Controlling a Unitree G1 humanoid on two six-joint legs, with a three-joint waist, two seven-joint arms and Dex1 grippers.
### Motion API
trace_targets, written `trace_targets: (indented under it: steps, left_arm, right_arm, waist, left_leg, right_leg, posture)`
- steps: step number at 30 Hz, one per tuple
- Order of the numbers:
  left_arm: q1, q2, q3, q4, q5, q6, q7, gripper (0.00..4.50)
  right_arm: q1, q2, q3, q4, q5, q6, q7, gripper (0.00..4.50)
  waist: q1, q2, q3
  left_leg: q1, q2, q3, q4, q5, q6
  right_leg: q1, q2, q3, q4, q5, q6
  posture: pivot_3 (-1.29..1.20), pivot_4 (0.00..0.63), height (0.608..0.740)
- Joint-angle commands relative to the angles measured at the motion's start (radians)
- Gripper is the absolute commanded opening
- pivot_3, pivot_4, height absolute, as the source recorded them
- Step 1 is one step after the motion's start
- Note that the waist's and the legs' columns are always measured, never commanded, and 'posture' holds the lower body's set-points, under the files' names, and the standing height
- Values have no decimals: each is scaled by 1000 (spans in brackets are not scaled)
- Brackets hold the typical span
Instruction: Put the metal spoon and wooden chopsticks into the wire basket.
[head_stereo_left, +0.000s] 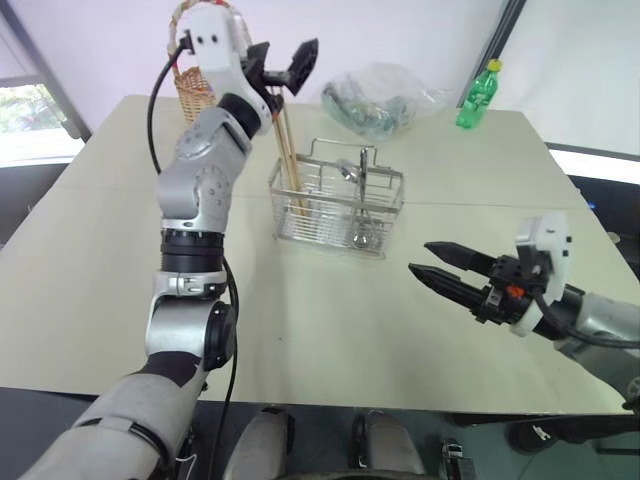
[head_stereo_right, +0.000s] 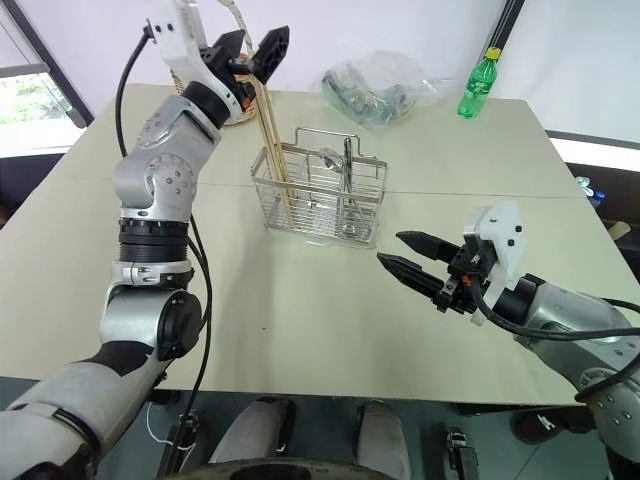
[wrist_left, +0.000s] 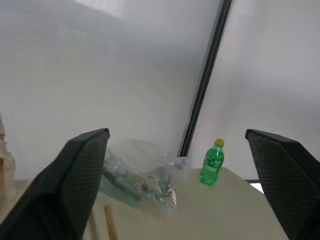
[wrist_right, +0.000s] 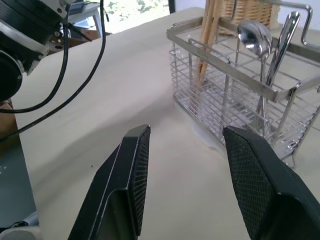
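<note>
Now: left gripper (head_stereo_left: 285, 65) wide open, empty, above the chopsticks (head_stereo_left: 290, 160).
Chopsticks stand in the left compartment of the basket (head_stereo_left: 338, 205); spoon (wrist_right: 254, 37) stands in the right one. Right gripper (head_stereo_left: 440, 265) half open, empty, near the basket over the table (head_stereo_left: 90, 260).

No text can be read; the green bottle (head_stereo_left: 478, 96) bears a label, apparently too small to make out.

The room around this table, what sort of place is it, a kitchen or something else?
Probably a lab or office room, not a kitchen: a plain table against bare white walls, with only a wire basket, a wicker basket, a filled clear plastic bag and a green bottle.
</note>
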Motion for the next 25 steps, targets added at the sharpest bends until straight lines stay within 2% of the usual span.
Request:
trace_targets:
  steps: [1,8,12,15,18,25]
  left_arm:
    - [-31,109,26,-67,-28,35,-68,4474]
    - [43,470,-74,-100,4,55,-471,4474]
    - [264,747,-118,-215,30,-25,-805,4474]
    - [402,871,-83,-280,4,-25,-924,4474]
    - [463,916,-37,-308,-25,22,-933,4474]
    - [544,936,27,-391,-41,59,-903,4474]
  right_arm:
    - [-35,-30,-37,31,-22,-30,37,2374]
    - [-88,-79,-50,123,-77,-49,125,2374]
    - [-137,-110,-28,193,-131,-72,193,2374]
    - [-174,-128,-13,236,-167,-87,245,2374]
    - [-221,-143,4,277,-188,-94,286,2374]
    - [-291,-134,45,290,-209,-85,325,2374]
  waist:
    - [-5,1,0]
    - [-13,5,1]
    - [-27,8,1]
    - [-29,8,2]
    - [-24,9,3]
    - [-27,11,4]
  left_leg:
    - [0,0,0,0,0,0]
    - [1,3,0,-1,0,0]
    - [1,2,1,-2,0,0]
    - [-1,3,1,-2,0,0]
    - [-1,4,0,-1,0,0]
    - [-1,4,0,-2,-1,2]
  right_leg:
    - [0,0,0,0,0,0]
    - [-1,4,0,1,0,-1]
    - [-1,3,2,-1,-2,-4]
    - [-2,2,2,-2,-2,-7]
    - [-1,-1,1,-5,-3,-8]
    - [0,-1,0,-11,-3,-8]
  posture:
    - [0,150,661]
    - [0,150,661]
    - [0,150,661]
    - [0,150,661]
    - [0,150,661]
    - [0,150,661]
